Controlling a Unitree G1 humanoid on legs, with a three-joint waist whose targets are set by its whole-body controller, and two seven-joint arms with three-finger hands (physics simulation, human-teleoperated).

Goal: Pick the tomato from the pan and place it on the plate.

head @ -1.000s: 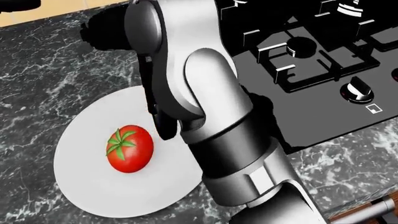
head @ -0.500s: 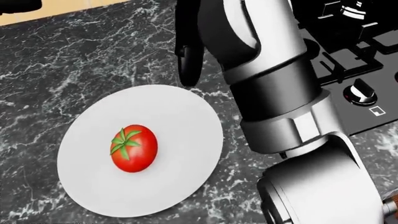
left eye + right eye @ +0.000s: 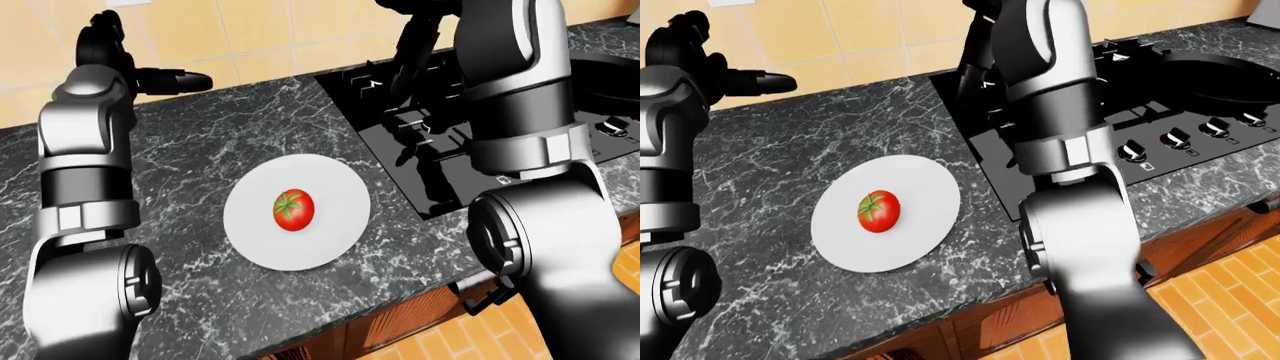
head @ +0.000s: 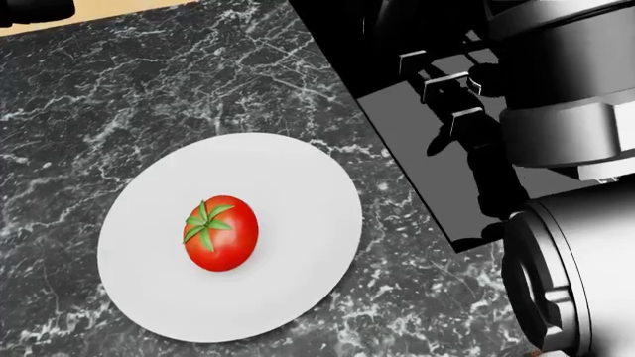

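The red tomato (image 4: pixel 220 233) with its green stem lies left of centre on the white plate (image 4: pixel 298 178), and nothing touches it. My right hand (image 3: pixel 405 64) hangs open and empty high above the stove's left edge, up and to the right of the plate. My right arm fills the right side of the head view. At the upper left of the left-eye view, my left hand (image 3: pixel 180 78) is held over the counter near the wall, fingers stretched out and holding nothing. The black pan (image 3: pixel 1225 73) sits on the stove at the far right.
The black stove (image 3: pixel 1080 112) with its grates and a row of knobs (image 3: pixel 1170 138) lies just right of the plate. Dark marble counter (image 3: pixel 770 300) surrounds the plate, with a tiled wall above and the counter's edge and orange floor below.
My right arm has lifted away from the plate and swung up and right toward the stove. The tomato stays put on the plate. The left arm has not moved.
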